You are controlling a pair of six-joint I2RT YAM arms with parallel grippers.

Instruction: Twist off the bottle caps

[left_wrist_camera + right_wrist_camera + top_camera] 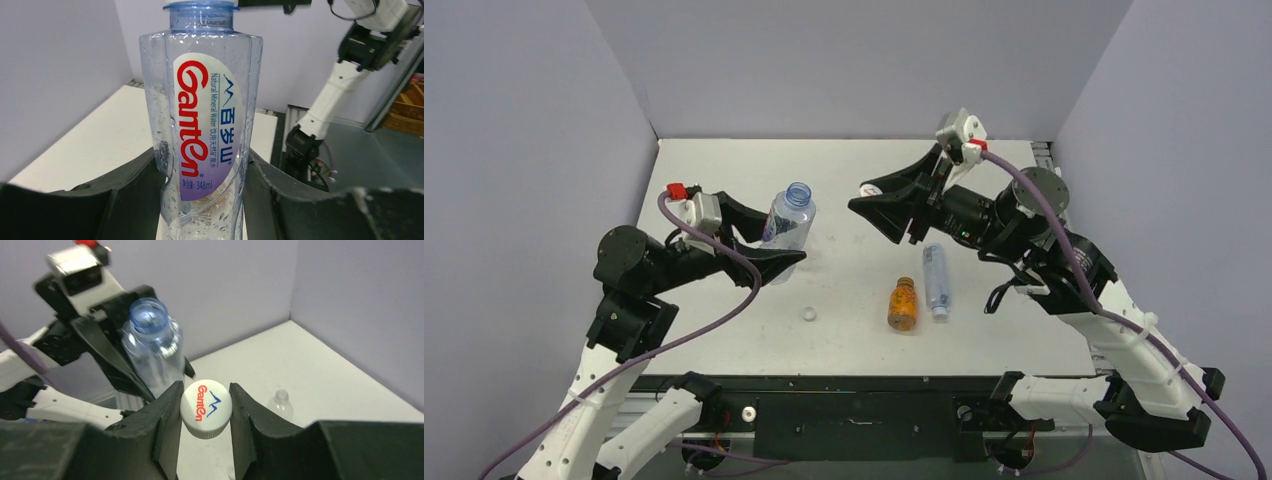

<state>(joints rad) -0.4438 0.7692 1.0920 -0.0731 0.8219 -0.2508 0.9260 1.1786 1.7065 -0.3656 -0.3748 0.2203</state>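
My left gripper (774, 240) is shut on a clear bottle with a red and blue label (789, 220), holding it upright above the table; its blue neck is open. It fills the left wrist view (202, 125), pinched between the gripper (202, 175). My right gripper (859, 198) hovers just right of that bottle, shut on a white bottle cap (205, 407) with a red and blue logo. A second white cap (809, 314) lies loose on the table. The squat orange bottle (903, 308) with its golden-brown cap (905, 284) and the clear ribbed bottle (935, 275) lie side by side at centre.
Another small clear bottle (280, 404) stands on the table below my right gripper; it is hidden in the top view. Grey walls close the table at the back and both sides. The table's front edge (854, 376) runs above the arm bases.
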